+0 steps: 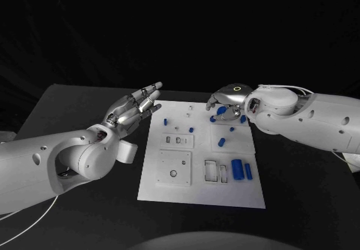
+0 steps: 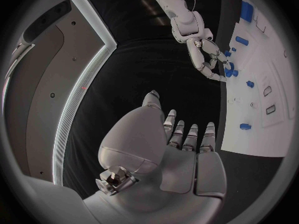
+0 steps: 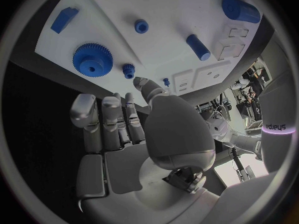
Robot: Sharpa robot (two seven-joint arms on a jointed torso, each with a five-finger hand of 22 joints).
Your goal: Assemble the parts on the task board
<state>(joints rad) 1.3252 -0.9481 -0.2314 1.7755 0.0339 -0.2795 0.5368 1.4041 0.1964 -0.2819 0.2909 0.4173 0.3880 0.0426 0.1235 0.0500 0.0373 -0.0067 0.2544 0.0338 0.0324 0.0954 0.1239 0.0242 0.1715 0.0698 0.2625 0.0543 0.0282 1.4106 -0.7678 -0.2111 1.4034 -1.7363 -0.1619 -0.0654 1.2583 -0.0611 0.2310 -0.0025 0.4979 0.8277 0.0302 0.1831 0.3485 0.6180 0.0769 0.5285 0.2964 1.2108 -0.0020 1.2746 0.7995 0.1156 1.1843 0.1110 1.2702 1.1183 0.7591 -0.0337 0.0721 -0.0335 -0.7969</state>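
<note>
Black and matte, our bench [image 1: 82, 104] carries the white rectangular task board [image 1: 201, 156], where small blue plastic parts lie scattered or stand in sockets. Our right hand [image 1: 225, 101] hovers over the board's far end, fingers part curled and holding nothing; just beyond its fingertips [image 3: 102, 107] sits a blue toothed gear [image 3: 92, 59], with a smaller blue pinion [image 3: 129, 70] beside it. Our left hand [image 1: 135, 109] waits off the board's edge, palm sideways, fingers wide, empty. We judge we are at the reach for a part, nothing grasped yet. Next we need a careful descent and a pinch on the gear's rim.
</note>
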